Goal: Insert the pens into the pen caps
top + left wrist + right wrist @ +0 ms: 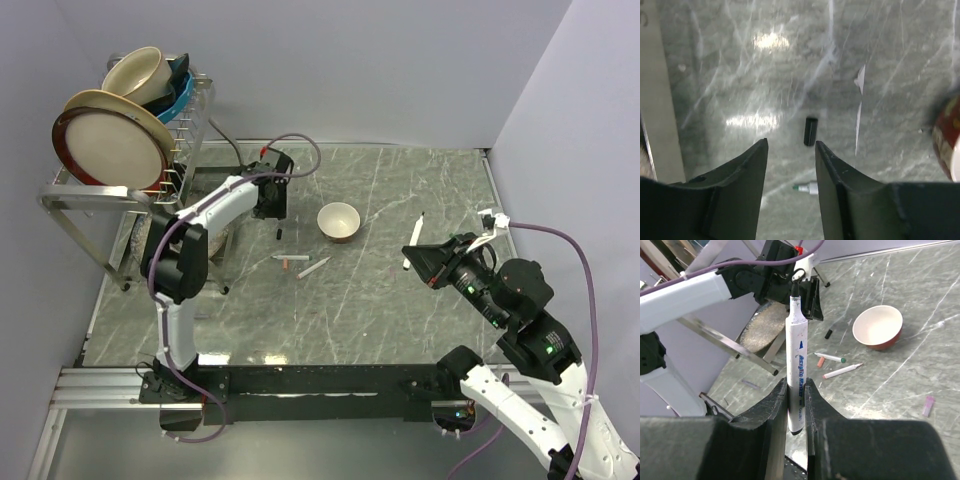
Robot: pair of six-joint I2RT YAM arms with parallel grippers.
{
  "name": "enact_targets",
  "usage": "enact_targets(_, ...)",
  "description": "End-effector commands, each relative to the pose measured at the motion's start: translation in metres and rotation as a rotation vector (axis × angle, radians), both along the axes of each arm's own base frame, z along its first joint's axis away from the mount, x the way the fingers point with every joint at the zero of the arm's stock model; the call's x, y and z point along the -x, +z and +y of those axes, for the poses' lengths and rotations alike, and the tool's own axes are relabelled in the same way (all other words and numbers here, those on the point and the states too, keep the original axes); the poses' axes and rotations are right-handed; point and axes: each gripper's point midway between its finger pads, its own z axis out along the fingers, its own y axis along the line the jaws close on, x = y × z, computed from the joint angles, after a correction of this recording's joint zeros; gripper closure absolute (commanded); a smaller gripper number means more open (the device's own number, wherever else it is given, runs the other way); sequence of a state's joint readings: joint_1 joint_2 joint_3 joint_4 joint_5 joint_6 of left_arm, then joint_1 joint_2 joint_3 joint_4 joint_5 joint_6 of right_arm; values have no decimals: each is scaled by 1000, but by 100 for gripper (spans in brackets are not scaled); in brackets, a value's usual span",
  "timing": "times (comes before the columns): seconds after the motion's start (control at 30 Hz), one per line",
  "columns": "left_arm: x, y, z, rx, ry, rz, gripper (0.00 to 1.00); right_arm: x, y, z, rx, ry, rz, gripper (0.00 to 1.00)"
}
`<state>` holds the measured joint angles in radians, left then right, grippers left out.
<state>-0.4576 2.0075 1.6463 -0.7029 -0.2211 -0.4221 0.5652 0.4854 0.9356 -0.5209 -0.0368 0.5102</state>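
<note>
My right gripper (796, 382) is shut on a white black-tipped pen (796, 355), held tip-up above the table's right side (413, 243). My left gripper (790, 145) is open and empty, hovering over the black cap (811, 131), which lies flat just beyond its fingertips (279, 234). A green-tipped pen (806, 187) lies below between the jaws; it also shows in the right wrist view (831, 358). A red-tipped pen (842, 371) and the red cap (820, 361) lie beside it. I see no green cap.
A cream bowl (339, 221) stands right of the pens. A dish rack (120, 150) with plates and bowls fills the back left. A small purple scrap (929, 406) lies on the marble table (400, 300).
</note>
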Motion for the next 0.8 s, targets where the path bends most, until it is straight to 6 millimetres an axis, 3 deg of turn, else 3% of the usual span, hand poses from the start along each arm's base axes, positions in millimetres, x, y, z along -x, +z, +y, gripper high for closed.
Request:
enact_targets(0.0,-13,0,-19,49,-64,-16,53,-2,20,-2,-3,-10,-53,100)
enact_targets(0.33,-8,-44,-20,41,-73,85,57,0,21,-2,-4,-5,-54,100)
enact_targets(0.77,24,-45,-55,265,-116,174,61,-7,9,0,17,-13,-37,100)
